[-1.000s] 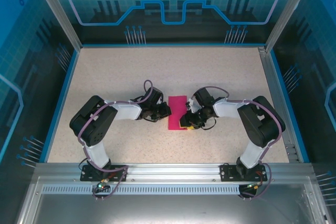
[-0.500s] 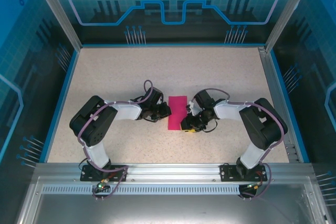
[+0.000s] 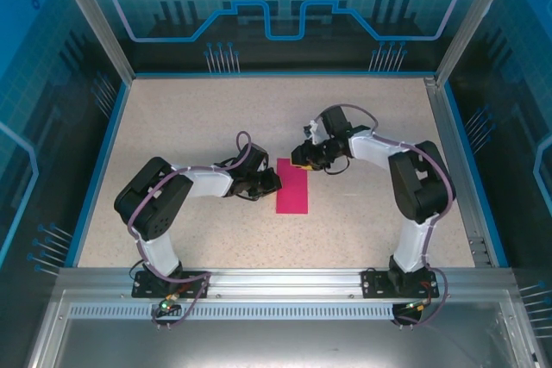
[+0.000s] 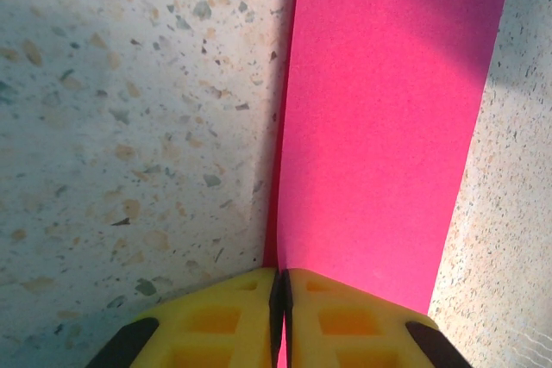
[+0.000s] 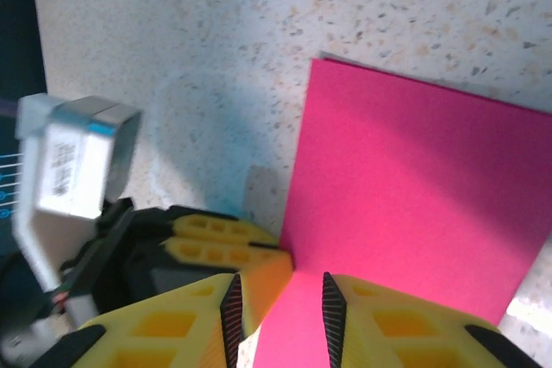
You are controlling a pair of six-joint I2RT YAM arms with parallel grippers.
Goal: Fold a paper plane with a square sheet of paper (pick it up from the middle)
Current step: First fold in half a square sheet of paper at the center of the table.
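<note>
The magenta-pink sheet of paper (image 3: 292, 190) lies on the table folded into a narrow rectangle. My left gripper (image 3: 276, 181) is at its left long edge. In the left wrist view the yellow fingers (image 4: 216, 316) are shut on that edge, and the paper (image 4: 379, 127) stretches away from them. My right gripper (image 3: 302, 164) hovers at the far short end of the paper. In the right wrist view its jaws (image 5: 280, 303) stand apart over the paper (image 5: 414, 187), with the left gripper's fingers (image 5: 224, 243) just beside them.
The speckled tabletop (image 3: 216, 118) is bordered by blue rails and transparent blue walls (image 3: 285, 6). A metal rail (image 3: 276, 286) carrying both arm bases runs along the near edge.
My right gripper has swung from the paper's lower right side up to its far end. The left gripper has kept its grip and has not moved.
</note>
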